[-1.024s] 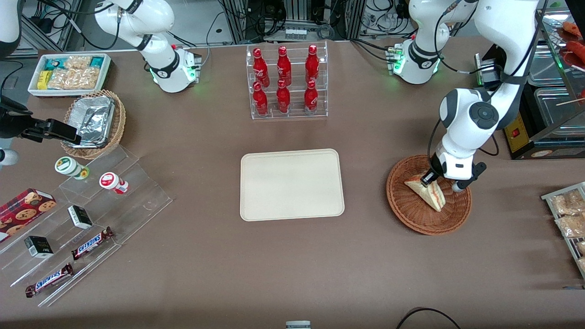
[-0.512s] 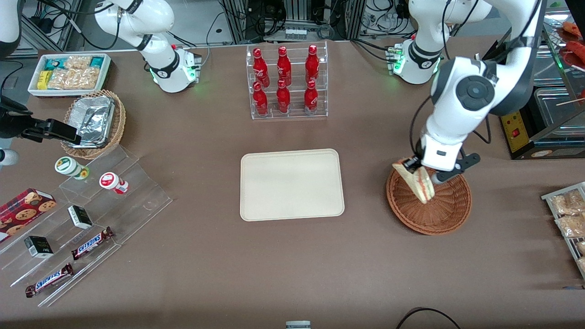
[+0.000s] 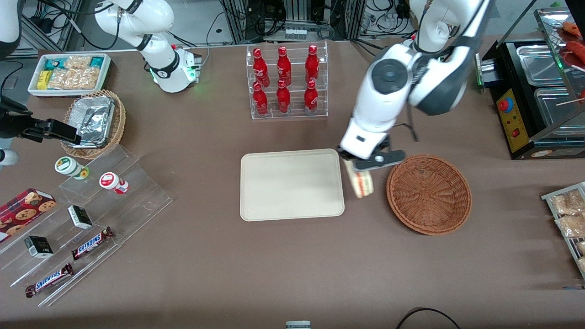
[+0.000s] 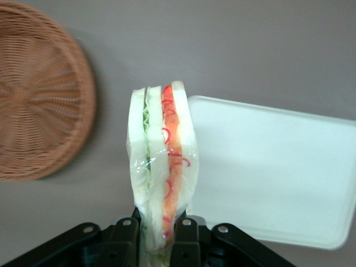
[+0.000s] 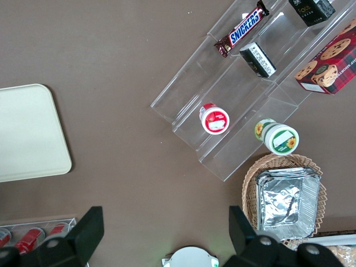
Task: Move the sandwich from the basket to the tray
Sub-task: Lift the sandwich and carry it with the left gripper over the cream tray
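Note:
The clear-wrapped sandwich (image 3: 359, 181) (image 4: 162, 161) hangs edge-down in the air over the bare table strip between the cream tray (image 3: 291, 184) (image 4: 272, 167) and the reddish-brown wicker basket (image 3: 428, 194) (image 4: 39, 94). My left gripper (image 3: 361, 164) (image 4: 161, 233) is shut on the sandwich's upper end, its black fingers (image 4: 125, 242) pressing the bread from both sides. Red-orange and green filling shows along the edge facing the wrist camera. Nothing lies in the basket or on the tray.
A clear rack of red bottles (image 3: 286, 81) stands farther from the front camera than the tray. A metal warmer (image 3: 539, 91) and bagged pastries (image 3: 569, 214) sit at the working arm's end. Stepped acrylic shelves with snacks (image 3: 82, 214) and a foil-container basket (image 3: 93, 122) lie toward the parked arm's end.
The gripper lifted the sandwich out of the basket and carried it sideways toward the tray; the basket now holds nothing.

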